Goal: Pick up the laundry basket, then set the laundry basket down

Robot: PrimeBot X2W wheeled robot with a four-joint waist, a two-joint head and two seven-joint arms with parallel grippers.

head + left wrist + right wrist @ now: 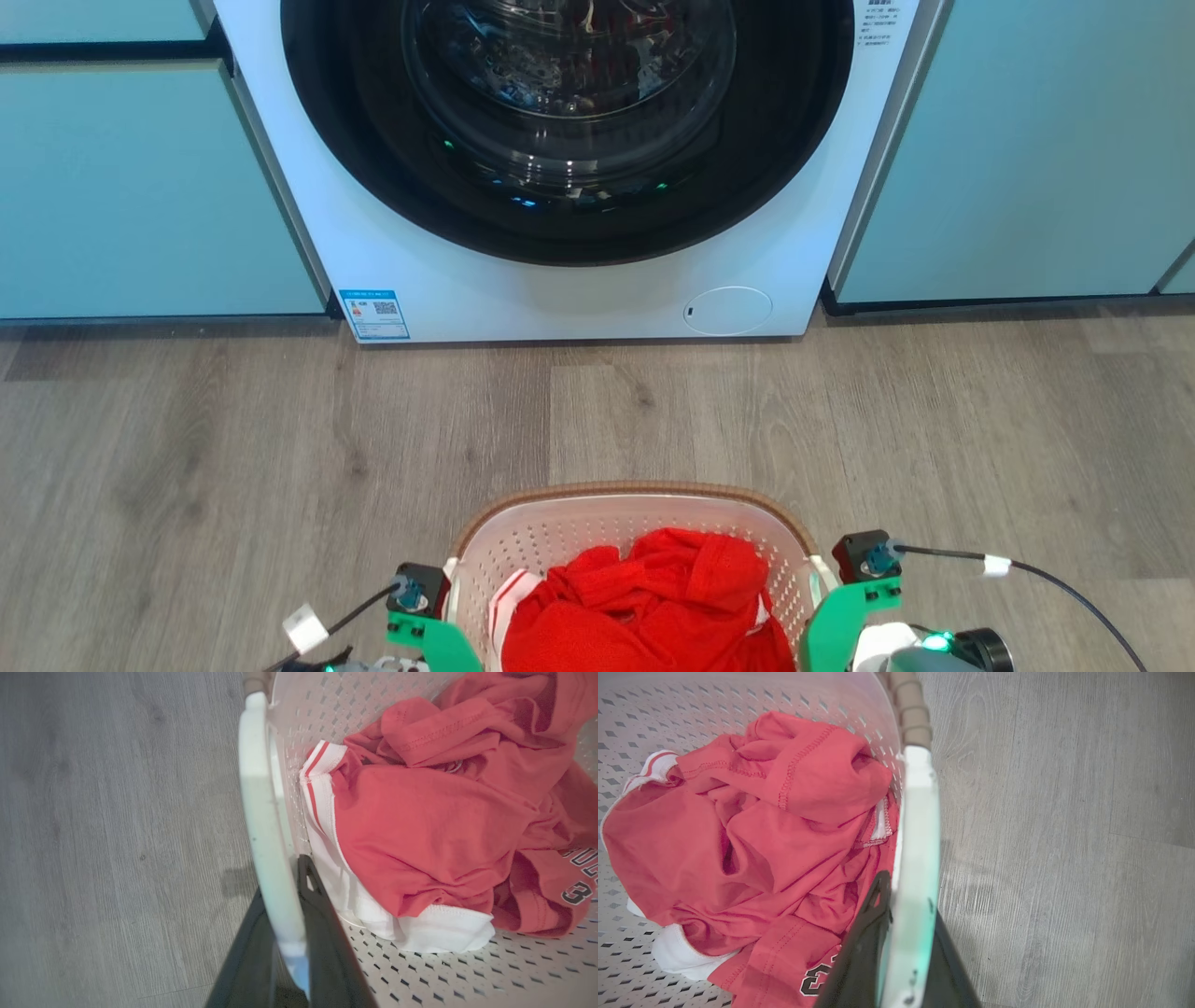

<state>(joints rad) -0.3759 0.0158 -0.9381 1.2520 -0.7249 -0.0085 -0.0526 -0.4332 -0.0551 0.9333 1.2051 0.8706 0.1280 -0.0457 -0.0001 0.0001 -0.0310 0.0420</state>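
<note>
Keeping both arms in step looks like the heart of this step. The white washing machine stands ahead, with bare wooden floor between it and the laundry basket. The basket lies close to the robot, between its two arms; whether its base is off the floor I cannot tell. A red garment is bunched inside, so the load may sit unevenly. The left end effector pinches the left handle, one finger outside and one inside the wall. The right end effector pinches the right handle the same way. I would move both sides at one rate with the rim level and the pinch firm until the base rests flat. The inner fingers should stay off the cloth.
</note>
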